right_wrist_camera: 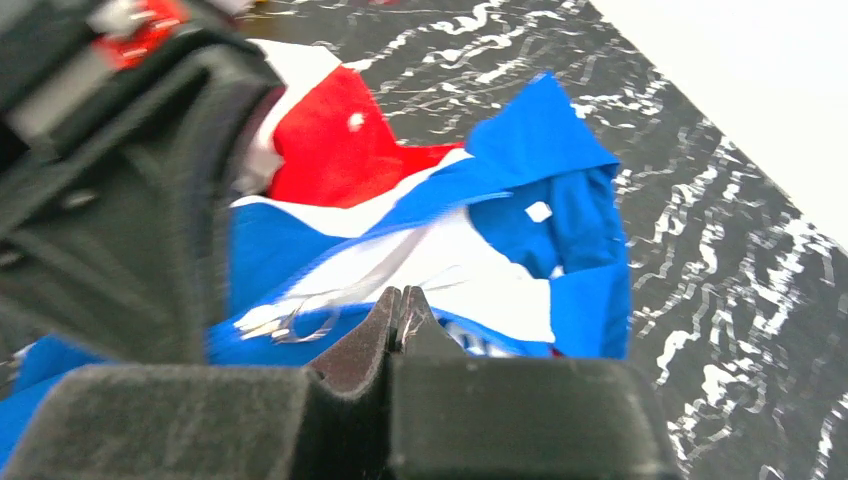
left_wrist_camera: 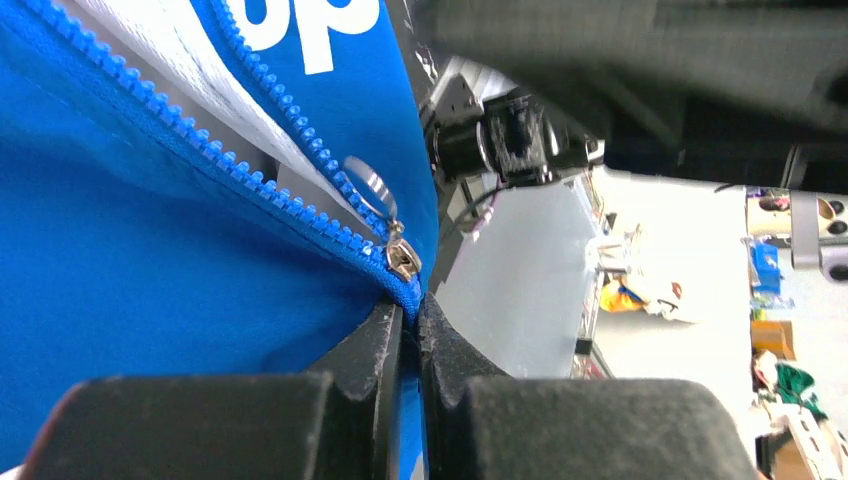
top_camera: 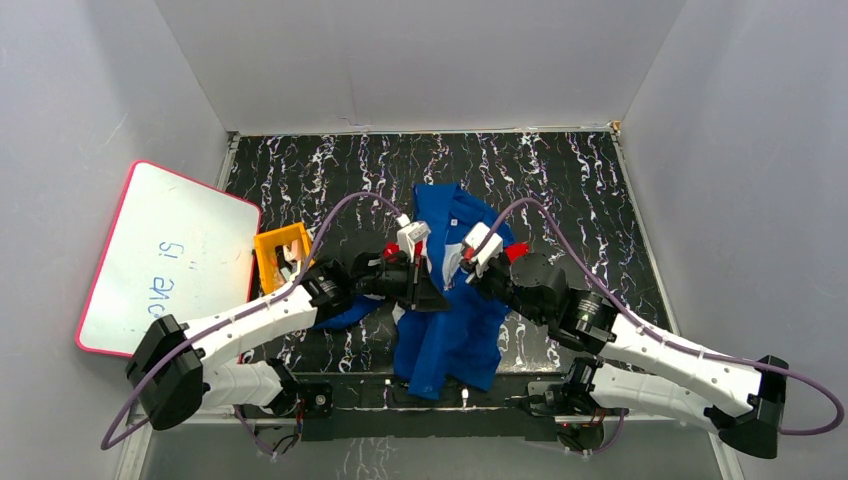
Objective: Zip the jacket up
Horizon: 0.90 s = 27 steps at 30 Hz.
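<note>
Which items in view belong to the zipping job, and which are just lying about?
Part of the job: jacket; zipper slider; left end effector, shut on the jacket front below the slider; right end effector, shut.
Lying about: pink-rimmed whiteboard; orange box beside it.

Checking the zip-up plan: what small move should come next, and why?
Probably open the right tool and bring it onto the ring pull. The left tool is shut on the jacket front just below the slider, anchoring it, while the pull lies free and the right tool is shut, gripping nothing I can make out.
</note>
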Motion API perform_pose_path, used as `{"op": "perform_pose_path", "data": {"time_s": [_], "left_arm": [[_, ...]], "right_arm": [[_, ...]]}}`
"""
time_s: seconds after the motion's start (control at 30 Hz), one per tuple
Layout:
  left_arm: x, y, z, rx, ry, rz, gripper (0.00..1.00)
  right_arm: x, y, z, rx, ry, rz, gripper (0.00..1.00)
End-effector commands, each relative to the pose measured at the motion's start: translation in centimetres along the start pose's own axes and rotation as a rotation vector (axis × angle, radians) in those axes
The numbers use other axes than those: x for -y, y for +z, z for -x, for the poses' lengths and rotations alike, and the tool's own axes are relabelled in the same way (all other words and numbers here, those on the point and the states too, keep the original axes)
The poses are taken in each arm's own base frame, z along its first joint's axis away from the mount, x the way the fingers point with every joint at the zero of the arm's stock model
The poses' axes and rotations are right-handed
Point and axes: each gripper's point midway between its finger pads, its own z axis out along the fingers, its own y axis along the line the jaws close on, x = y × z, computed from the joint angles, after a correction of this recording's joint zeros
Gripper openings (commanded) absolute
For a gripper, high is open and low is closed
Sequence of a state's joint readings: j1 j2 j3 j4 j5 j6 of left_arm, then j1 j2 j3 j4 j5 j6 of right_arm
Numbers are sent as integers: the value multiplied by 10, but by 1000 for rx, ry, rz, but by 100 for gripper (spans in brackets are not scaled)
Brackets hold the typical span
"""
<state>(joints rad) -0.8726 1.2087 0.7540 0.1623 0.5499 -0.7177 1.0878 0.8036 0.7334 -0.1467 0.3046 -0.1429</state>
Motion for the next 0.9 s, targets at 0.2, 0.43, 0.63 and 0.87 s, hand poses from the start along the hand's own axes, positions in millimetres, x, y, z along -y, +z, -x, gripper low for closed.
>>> {"op": "perform_pose_path", "data": {"time_s": [0.2, 0.43, 0.63, 0.87], "left_arm": [[8, -25, -45, -130, -8, -67, 0], [8, -34, -51, -141, 26, -62, 0], [1, -37, -58, -157, 63, -40, 0], [9, -43, -49, -114, 166, -69, 0]], "right_arm": [[46, 12, 37, 90, -63, -250, 0], [23, 11, 38, 66, -23, -113, 9], [-27, -5, 28, -28, 65, 172, 32], [-60, -22, 18, -134, 208, 344, 53]]}}
